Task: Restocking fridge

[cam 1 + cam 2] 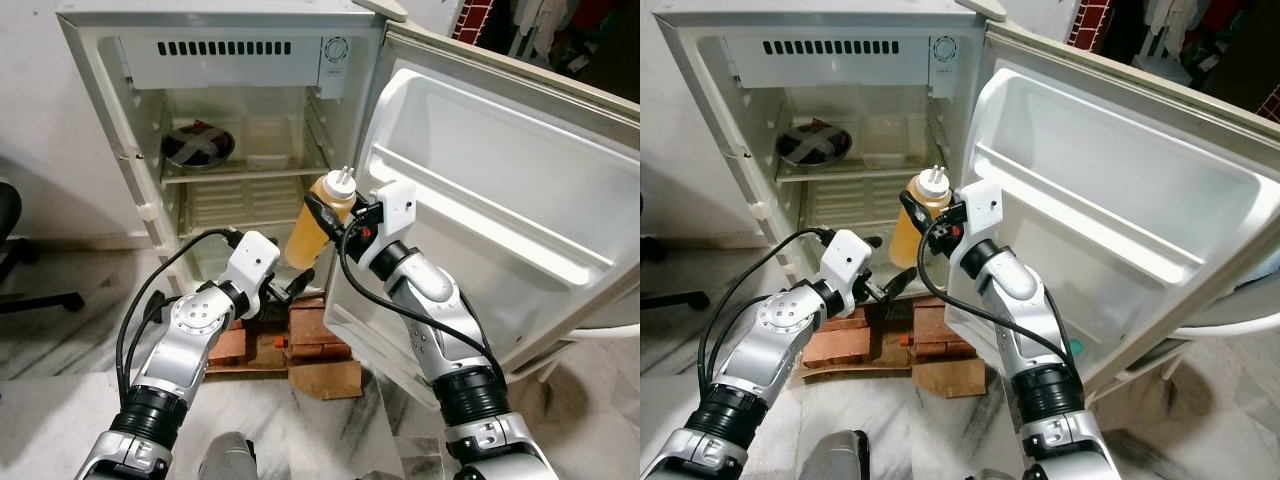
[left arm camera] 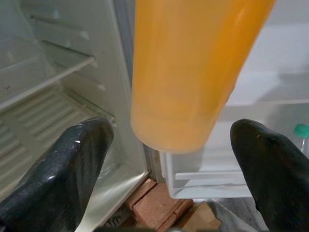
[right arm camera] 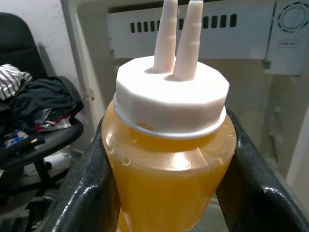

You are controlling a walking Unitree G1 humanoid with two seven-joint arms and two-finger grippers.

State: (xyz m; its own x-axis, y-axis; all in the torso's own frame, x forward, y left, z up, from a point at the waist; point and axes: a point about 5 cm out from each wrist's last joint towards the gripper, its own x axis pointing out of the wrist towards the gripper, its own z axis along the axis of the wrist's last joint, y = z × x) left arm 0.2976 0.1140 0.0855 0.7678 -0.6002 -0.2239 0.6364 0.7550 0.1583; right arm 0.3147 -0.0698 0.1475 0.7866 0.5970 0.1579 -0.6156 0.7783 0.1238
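**Squeeze bottle held at the open fridge, left arm waiting below**

The left gripper [image 1: 298, 284] hovers low just under the bottle's base, its fingers [image 2: 63, 169] spread wide and holding nothing. The twin-nozzle squeeze bottle [image 1: 318, 220] of orange sauce hangs upright between fridge [image 1: 110, 150] cavity and open door [image 1: 500, 150], clamped near its cap by the right gripper [image 3: 166, 159]. That arm reaches up and forward, elbow bent. The bottle should probably stay upright while being eased toward a door shelf [image 1: 480, 215], clear of the cavity's edge.
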